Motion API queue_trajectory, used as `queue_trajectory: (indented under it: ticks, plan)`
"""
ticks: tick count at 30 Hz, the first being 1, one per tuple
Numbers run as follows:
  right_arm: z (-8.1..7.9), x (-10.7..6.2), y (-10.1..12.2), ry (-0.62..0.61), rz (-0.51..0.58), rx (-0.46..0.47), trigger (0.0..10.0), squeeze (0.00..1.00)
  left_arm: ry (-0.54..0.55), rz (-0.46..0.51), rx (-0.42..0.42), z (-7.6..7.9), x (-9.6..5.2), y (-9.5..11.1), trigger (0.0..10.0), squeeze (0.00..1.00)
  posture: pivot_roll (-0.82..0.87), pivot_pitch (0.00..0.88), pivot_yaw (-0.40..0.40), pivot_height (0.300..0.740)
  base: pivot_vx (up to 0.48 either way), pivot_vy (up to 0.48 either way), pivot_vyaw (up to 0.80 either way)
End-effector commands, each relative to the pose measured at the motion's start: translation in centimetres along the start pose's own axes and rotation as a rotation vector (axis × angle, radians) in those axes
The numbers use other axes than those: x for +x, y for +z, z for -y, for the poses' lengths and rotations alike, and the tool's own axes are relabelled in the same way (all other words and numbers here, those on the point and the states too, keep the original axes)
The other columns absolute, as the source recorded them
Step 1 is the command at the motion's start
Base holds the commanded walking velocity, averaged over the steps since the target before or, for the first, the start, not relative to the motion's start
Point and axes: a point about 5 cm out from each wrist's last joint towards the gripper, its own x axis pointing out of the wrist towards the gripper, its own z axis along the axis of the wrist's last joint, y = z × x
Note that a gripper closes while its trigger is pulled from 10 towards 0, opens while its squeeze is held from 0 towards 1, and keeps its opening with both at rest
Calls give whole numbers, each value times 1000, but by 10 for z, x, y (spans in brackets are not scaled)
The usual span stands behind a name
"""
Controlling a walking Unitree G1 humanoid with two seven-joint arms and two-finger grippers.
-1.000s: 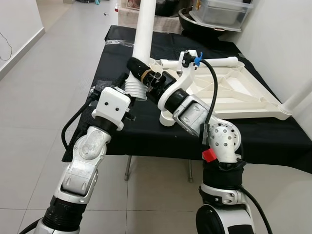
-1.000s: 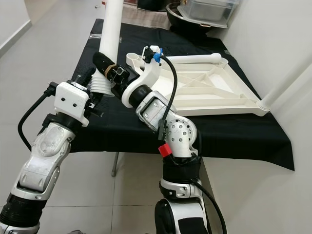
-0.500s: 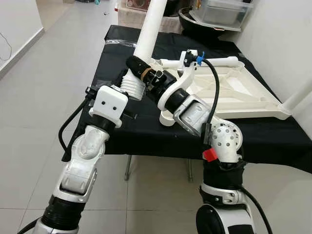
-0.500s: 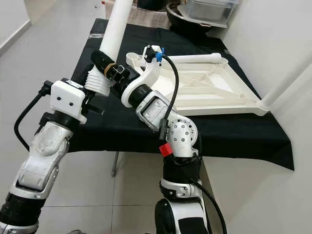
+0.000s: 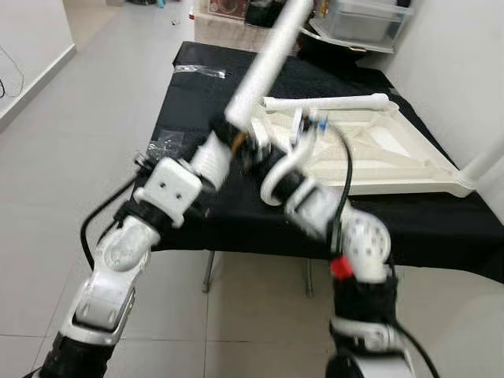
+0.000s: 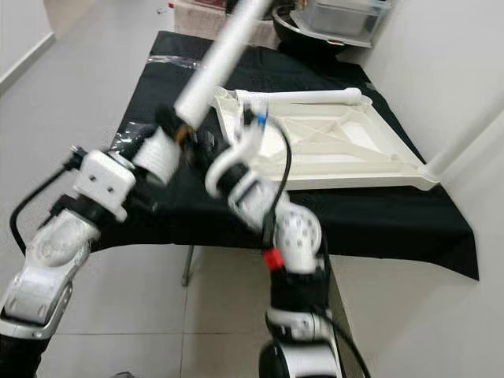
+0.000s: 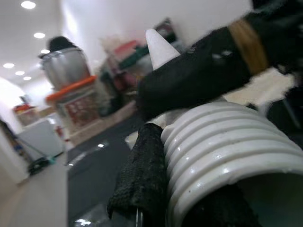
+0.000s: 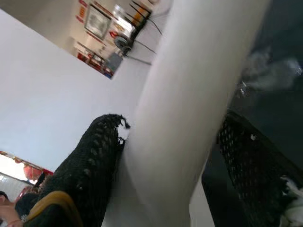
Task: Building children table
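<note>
White table leg (image 5: 268, 63) is held above the near-left part of the black-covered table (image 5: 197, 87), tilted so its top leans far and right; its ribbed threaded end (image 7: 222, 156) points down and left. Left gripper (image 5: 209, 157) is clamped on that ribbed end. Right gripper (image 8: 165, 156) is clamped on the leg's smooth shaft just above. Head views are blurred. White tabletop (image 5: 378, 146) lies upside down on the table to the right, a second leg (image 5: 327, 102) lying along its far edge.
</note>
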Motion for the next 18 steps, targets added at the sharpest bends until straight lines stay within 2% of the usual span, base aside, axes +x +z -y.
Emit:
queue_trajectory:
  ticks: [1,2,6,18]
  plan:
    - [-7,6,-14,62,-23,63,10000,0,-60,51,2,6,0,9,10000,0,81,83,-144,740,0,0,0]
    - [-7,6,-14,62,-23,63,10000,0,-60,51,2,6,0,9,10000,0,81,83,-144,740,0,0,0]
    - [-4,8,-10,61,-41,50,10000,0,-170,62,16,13,-10,13,10000,0,85,87,-141,740,0,0,0]
    - [3,10,-6,54,-43,66,10000,0,-259,63,45,17,-24,16,10000,0,94,89,-141,740,0,0,0]
